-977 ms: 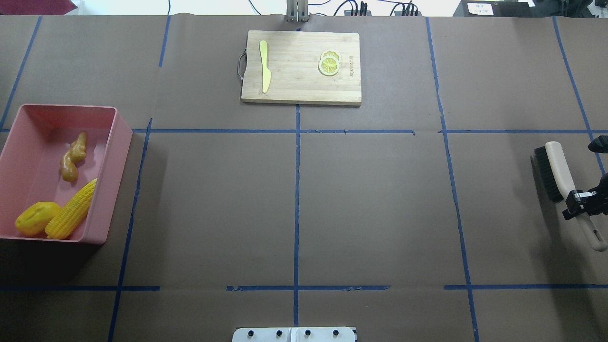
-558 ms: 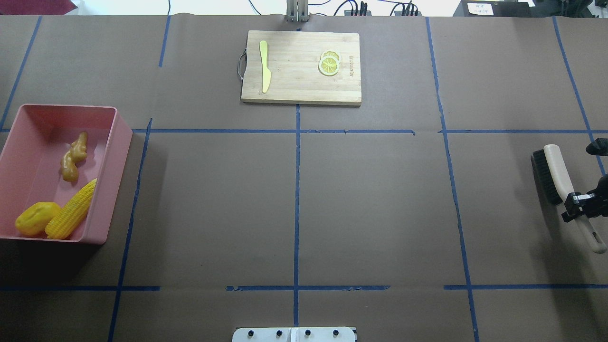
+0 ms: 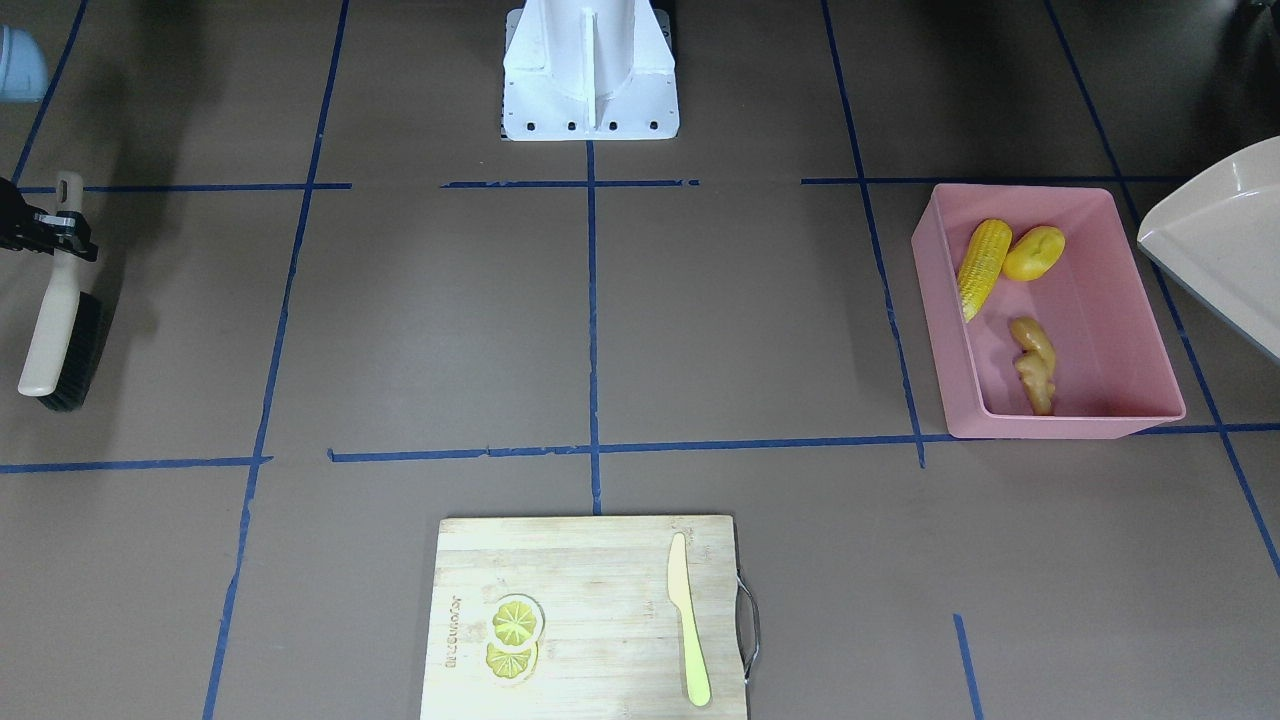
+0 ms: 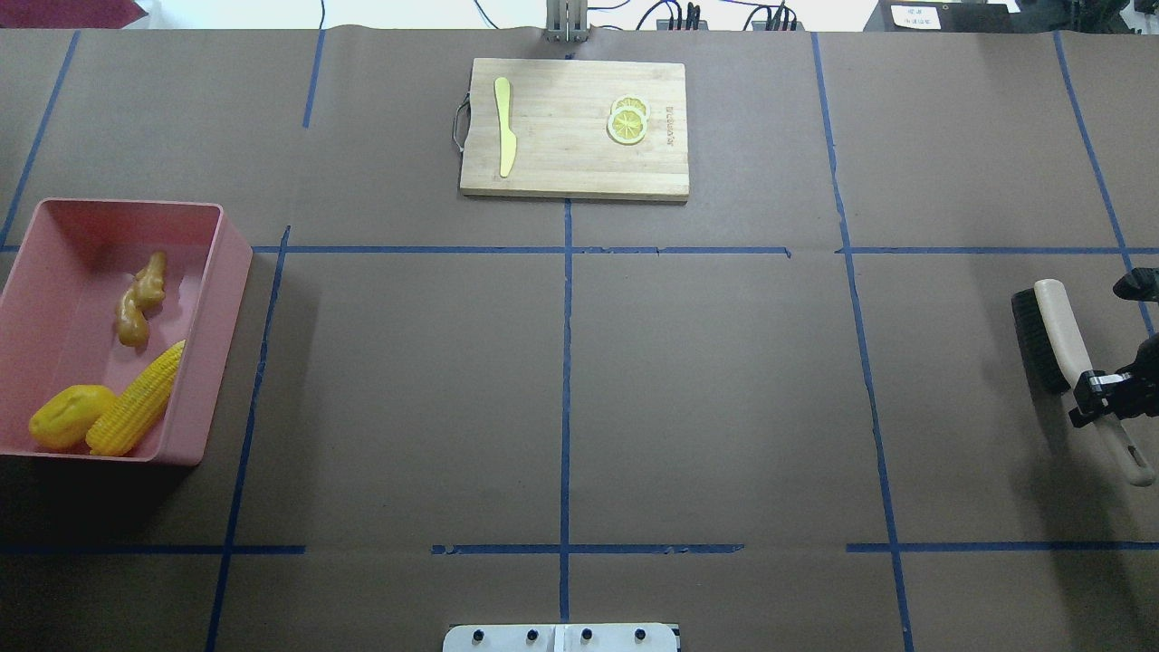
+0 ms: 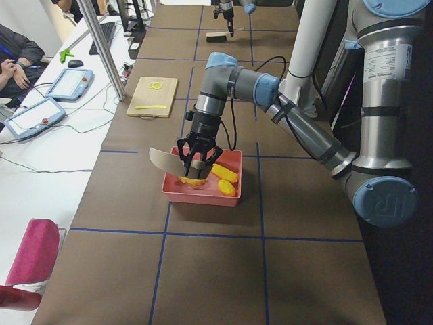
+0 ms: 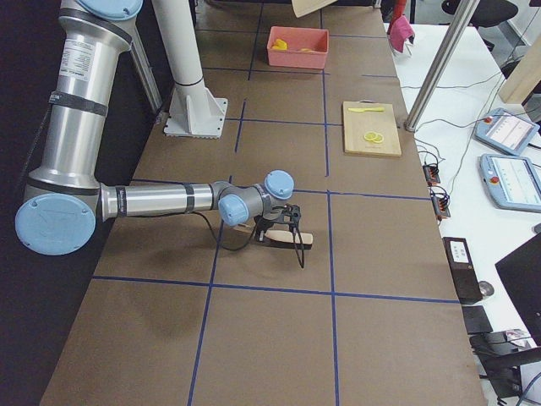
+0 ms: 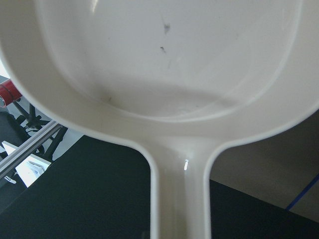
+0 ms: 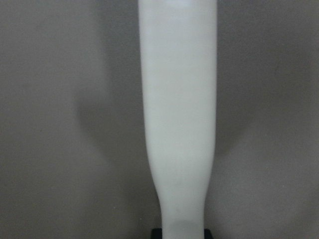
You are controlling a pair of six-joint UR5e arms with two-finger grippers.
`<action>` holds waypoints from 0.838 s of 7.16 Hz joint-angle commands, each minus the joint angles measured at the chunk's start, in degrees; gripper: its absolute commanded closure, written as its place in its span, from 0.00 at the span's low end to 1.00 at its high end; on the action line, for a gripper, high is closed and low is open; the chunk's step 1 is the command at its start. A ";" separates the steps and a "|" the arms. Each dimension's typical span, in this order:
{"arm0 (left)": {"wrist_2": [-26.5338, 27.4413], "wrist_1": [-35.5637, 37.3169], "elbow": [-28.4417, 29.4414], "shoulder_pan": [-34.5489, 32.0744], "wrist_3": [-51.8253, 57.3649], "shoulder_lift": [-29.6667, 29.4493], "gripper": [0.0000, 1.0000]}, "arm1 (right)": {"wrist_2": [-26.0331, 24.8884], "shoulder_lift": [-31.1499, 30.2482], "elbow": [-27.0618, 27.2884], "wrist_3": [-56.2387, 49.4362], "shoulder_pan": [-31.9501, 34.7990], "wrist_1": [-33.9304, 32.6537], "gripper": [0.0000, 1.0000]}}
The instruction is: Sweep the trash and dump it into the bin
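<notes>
Far left of the overhead view: pink bin (image 4: 231, 344) flat on the brown worktop (image 4: 724, 407), all three toy foods inside. Corn cob (image 4: 136, 400) slanted along the bin's right wall, low in the frame. Touching it on the left and tucked into the bin's bottom-left corner, the yellow potato-like lump (image 4: 71, 417). Above those two and apart from both, the knobbly tan ginger root (image 4: 138, 302), mid-bin.

Over to the right edge of the same view: right tool (image 4: 1097, 397) pinching the handle of the brush (image 4: 1055, 330), black fingers pressed on either side of the beige grip. Brush low at the worktop, bristles toward frame left, head pointing up-frame. Contact with the paper not clear. Filling the right wrist view, just that pale handle running top to bottom.

Left tool (image 5: 196, 156) visible only in the left side view, raised at the near end of the bin. Closed on the dustpan's handle. Beige dustpan (image 3: 1220, 235) at the upper right edge of the front-facing view, tilted, just beside the bin. Pan and handle filling the left wrist view.

Top centre of the overhead view: wooden cutting board (image 4: 561, 163), with the yellow-green knife (image 4: 505, 127) on its left part and lemon slices (image 4: 627, 120) on its right, well apart from bin and brush.
</notes>
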 commanded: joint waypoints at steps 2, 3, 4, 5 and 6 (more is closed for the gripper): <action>-0.33 0.09 0.02 0.00 0.00 -0.38 0.91 | -0.25 0.27 0.20 -0.18 -0.01 0.18 0.01; -0.68 0.17 -0.42 0.00 0.09 -0.82 0.89 | -0.25 0.27 0.72 0.17 0.07 1.75 0.01; -2.86 0.26 -0.51 0.00 0.09 -2.21 0.89 | -0.51 -0.34 1.42 0.35 0.33 6.55 0.01; -9.76 0.18 -0.77 -0.17 -0.70 -3.10 0.89 | -0.86 -0.43 1.95 0.26 2.08 8.52 0.01; -13.83 0.18 -0.77 -0.44 -2.01 -4.06 0.89 | -1.12 -0.26 1.96 0.26 5.84 8.97 0.01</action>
